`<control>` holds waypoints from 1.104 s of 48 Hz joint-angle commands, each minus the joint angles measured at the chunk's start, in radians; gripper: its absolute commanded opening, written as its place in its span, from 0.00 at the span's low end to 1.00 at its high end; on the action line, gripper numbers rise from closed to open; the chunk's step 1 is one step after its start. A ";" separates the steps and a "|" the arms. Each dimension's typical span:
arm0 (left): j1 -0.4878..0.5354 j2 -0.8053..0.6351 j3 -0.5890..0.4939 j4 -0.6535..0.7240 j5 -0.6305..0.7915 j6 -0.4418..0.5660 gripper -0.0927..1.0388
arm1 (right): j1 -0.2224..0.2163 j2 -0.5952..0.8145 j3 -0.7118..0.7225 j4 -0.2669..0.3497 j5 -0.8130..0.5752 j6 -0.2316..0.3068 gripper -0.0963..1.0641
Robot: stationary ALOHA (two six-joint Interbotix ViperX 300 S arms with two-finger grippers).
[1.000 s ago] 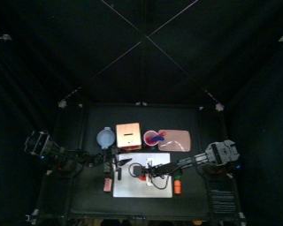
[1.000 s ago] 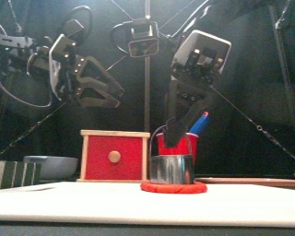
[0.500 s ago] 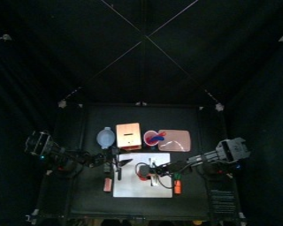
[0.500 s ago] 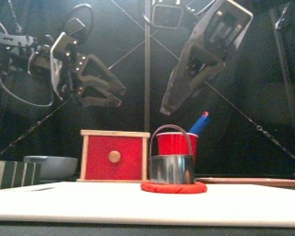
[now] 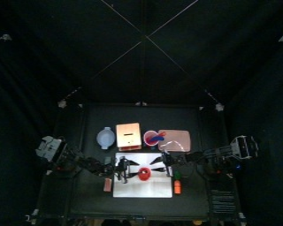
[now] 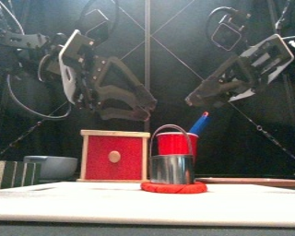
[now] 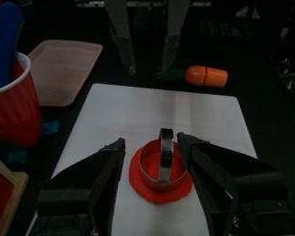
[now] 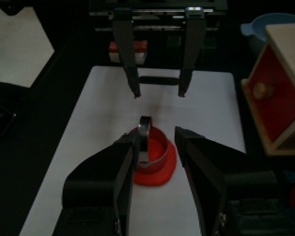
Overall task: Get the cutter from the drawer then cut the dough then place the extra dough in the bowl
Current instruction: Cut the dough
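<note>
The round metal cutter [image 6: 171,169] stands upright on the red dough disc [image 6: 175,187], on the white cutting board [image 6: 64,205]. Nothing holds it. In the top view, the cutter and dough [image 5: 144,174] lie between the two grippers. My left gripper [image 6: 137,109] hangs open above and left of the cutter; the left wrist view has the cutter [image 7: 168,155] just beyond its open jaws [image 7: 154,143]. My right gripper [image 6: 199,97] is open, raised to the cutter's right. In the right wrist view, the cutter [image 8: 140,147] sits ahead of the gripper [image 8: 159,135].
Behind the board stand the wooden box with its red drawer front [image 6: 115,155], the blue-grey bowl [image 6: 52,166] at its left, and the red cup [image 6: 177,143] with a blue knife beside the pink tray [image 5: 177,139]. An orange toy lies by the board's right edge.
My right gripper has let go of the cutter, risen and drawn back to the right. My left gripper has swung in toward the board's middle. Cutter and dough stayed put.
</note>
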 commanded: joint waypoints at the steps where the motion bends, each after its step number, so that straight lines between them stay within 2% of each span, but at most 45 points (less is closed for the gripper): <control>1: 0.000 0.026 -0.020 0.008 -0.015 0.002 0.84 | 0.002 0.060 -0.026 0.054 -0.063 -0.044 0.73; 10: 0.000 0.029 -0.020 0.017 -0.020 0.002 0.84 | 0.025 0.173 -0.052 0.196 -0.186 -0.169 0.73; 14: 0.000 0.023 -0.021 0.023 -0.020 0.002 0.83 | 0.044 0.193 -0.057 0.232 -0.213 -0.187 0.73; 20: -0.002 0.028 -0.026 0.038 -0.020 0.000 0.83 | 0.067 0.192 -0.051 0.252 -0.222 -0.190 0.73; 34: -0.002 0.051 -0.031 0.049 -0.018 -0.002 0.83 | 0.069 0.164 -0.049 0.255 -0.245 -0.184 0.73; 46: -0.002 0.055 -0.032 0.049 -0.017 0.000 0.82 | 0.127 0.169 -0.046 0.284 -0.247 -0.173 0.73; 53: -0.002 0.058 -0.034 0.051 -0.012 0.000 0.82 | 0.137 0.212 -0.049 0.319 -0.249 -0.186 0.73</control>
